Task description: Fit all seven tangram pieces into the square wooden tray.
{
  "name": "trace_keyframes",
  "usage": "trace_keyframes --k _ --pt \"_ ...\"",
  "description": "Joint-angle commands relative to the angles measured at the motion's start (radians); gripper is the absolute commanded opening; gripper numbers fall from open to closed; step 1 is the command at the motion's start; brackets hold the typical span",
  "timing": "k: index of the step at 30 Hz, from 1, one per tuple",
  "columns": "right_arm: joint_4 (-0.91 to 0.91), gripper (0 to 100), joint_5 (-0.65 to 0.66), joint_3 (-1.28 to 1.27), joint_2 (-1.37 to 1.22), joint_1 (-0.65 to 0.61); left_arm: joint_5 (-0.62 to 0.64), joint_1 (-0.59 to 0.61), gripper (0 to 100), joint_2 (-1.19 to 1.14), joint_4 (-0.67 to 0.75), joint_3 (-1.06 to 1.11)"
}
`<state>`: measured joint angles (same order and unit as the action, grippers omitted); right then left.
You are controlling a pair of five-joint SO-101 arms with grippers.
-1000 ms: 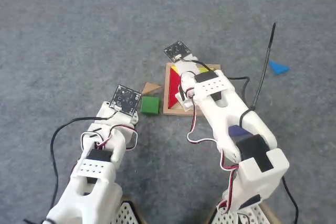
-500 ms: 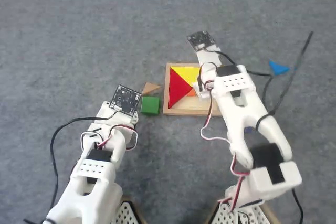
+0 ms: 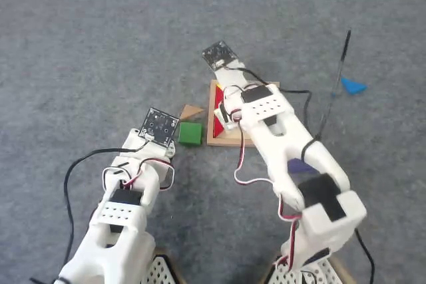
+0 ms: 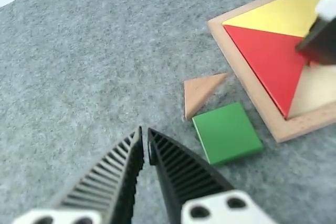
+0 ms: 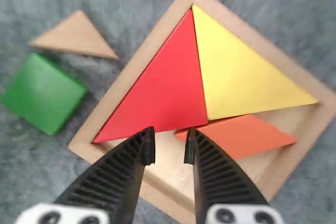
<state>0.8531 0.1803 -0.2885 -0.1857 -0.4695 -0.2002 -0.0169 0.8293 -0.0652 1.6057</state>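
From above, one wooden tray [image 3: 223, 142] lies on the grey bench [image 3: 80, 51] with two arms at it. The right arm [image 3: 286, 144] lies across the tray and hides most of it. One red triangle [image 3: 217, 116] shows at the tray's side nearer the left arm [image 3: 126, 191]. Four pieces lie outside the tray:
- One green square [image 3: 190, 133] is just beside the rim.
- One tan triangle [image 3: 193, 110] is just beyond the square.
- One blue piece [image 3: 353, 86] is well apart on the far side.
- One purple piece [image 3: 299, 165] is half hidden under the right arm.

In the left wrist view, the left gripper [image 4: 144, 132] hangs over bare bench. Its jaws are all but pressed together and pinch nothing. It is near the green square and the tan triangle, with the tray past them.

In the right wrist view, the right gripper [image 5: 169, 145] hangs over the tray. Its jaws are spread a little and hold nothing. It is above the bare floor beside the red triangle's lower edge. Three pieces sit in the tray. The red triangle and one yellow triangle [image 5: 239, 74] lie edge to edge, and one orange piece [image 5: 241, 136] lies below them, touching both.
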Motion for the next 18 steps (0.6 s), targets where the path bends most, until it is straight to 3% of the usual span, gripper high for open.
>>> trace_keyframes --k 1,8,18 --pt "-0.021 11.9 -0.012 0.072 -0.036 -0.004 -0.018 -0.003 1 0.018 0.031 -0.007" --pt "-0.019 11.9 -0.012 0.068 -0.053 0.016 -0.018 -0.003 1 0.018 0.031 -0.007" --pt "0.036 12.0 -0.002 0.066 -0.056 0.137 -0.018 -0.003 1 0.018 0.031 -0.007"
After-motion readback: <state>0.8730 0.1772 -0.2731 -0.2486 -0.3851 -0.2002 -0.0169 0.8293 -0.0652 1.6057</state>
